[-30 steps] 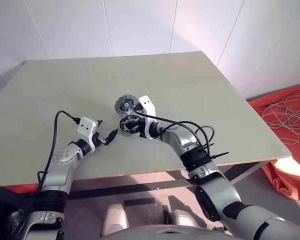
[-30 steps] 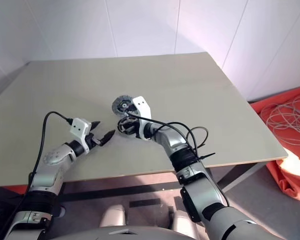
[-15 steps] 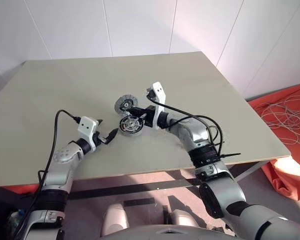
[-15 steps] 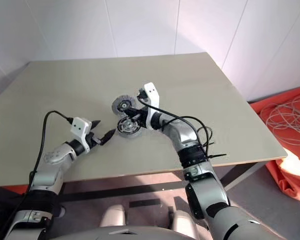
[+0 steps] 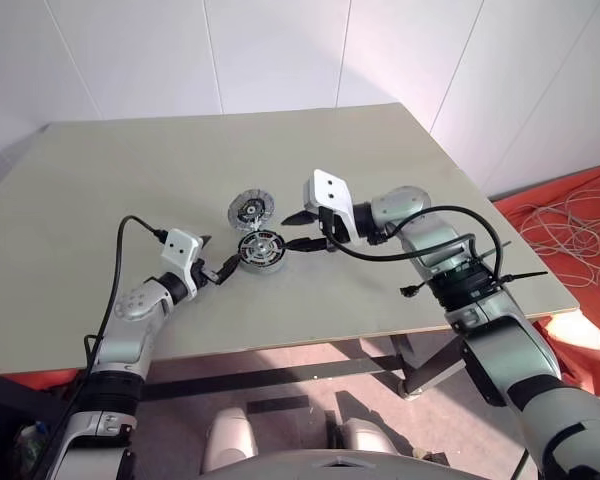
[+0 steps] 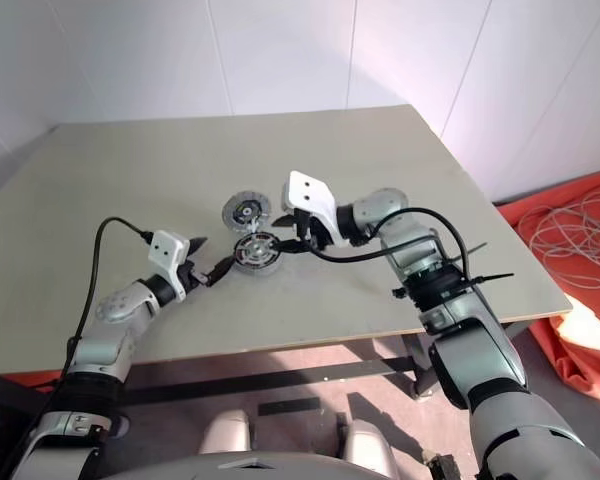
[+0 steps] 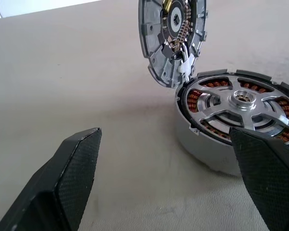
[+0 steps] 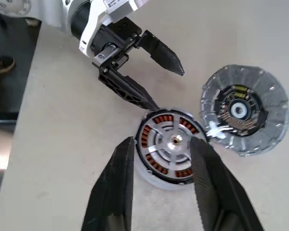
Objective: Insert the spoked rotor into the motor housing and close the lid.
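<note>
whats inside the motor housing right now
The spoked rotor sits in the motor housing, its pale spokes and hub over the copper windings. Whatever lies beneath the rotor is covered. The lid lies beside it, not on.

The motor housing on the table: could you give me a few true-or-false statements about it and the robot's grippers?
1. The spoked rotor sits inside the motor housing. True.
2. The lid covers the housing. False: it lies beside the housing, which is uncovered.
3. The right gripper grips the rotor. False: its fingers are apart and empty, above the housing.
4. The left gripper is open. True.
</note>
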### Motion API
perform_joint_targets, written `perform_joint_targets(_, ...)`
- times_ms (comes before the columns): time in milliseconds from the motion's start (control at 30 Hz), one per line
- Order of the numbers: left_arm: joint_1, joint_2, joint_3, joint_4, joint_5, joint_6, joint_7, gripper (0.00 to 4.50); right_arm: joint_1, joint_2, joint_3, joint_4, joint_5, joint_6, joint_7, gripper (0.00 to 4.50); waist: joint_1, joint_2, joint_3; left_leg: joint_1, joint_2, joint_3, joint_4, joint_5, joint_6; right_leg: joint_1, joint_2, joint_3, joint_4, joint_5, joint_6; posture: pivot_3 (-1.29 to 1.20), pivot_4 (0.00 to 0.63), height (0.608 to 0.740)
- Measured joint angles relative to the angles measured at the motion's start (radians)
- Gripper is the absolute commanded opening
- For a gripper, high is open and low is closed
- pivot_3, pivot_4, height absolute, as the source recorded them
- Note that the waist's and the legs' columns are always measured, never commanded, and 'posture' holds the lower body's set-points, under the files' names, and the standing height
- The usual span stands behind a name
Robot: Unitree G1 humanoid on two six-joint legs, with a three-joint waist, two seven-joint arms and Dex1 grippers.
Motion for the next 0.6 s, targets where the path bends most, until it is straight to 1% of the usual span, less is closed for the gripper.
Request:
perform_joint_targets(100,-0.003,-0.001,-0.006,0.0,0.0,0.0,-0.001,4.5,-0.058,0.015,0.008,0.07,-0.04,-0.088,0.027,3.61,0.0,0.0,0.0,0.0,0.0,0.0,0.002,-0.002,0.004,0.0,0.0,0.0,0.003,-0.001,-0.001,0.0,0.0,0.74)
perform_joint_targets(233,-0.002,-0.001,-0.008,-0.002,0.0,0.0,-0.007,4.5,-0.097,0.058,0.048,0.178,-0.091,-0.174,0.062,3.61,0.0,0.0,0.0,0.0,0.0,0.0,0.003,-0.002,0.005,-0.001,0.0,0.0,0.006,-0.001,-0.001,0.0,0.0,0.74)
perform_joint_targets(400,0.009,0.001,-0.007,-0.013,-0.003,0.005,-0.009,4.5,-0.097,0.119,0.101,0.277,-0.145,-0.249,0.094,3.61,0.0,0.0,0.0,0.0,0.0,0.0,0.003,-0.002,0.006,-0.002,0.0,0.0,0.007,-0.001,-0.002,0.0,0.0,0.74)
perform_joint_targets(600,0.025,0.032,0.013,-0.04,-0.035,0.057,-0.032,4.5,-0.09,0.17,0.113,0.378,-0.186,-0.298,0.063,3.61,-0.001,0.0,0.0,0.0,0.001,0.0,0.004,-0.002,0.006,-0.003,0.0,0.0,0.008,-0.001,-0.002,0.0,0.0,0.74)
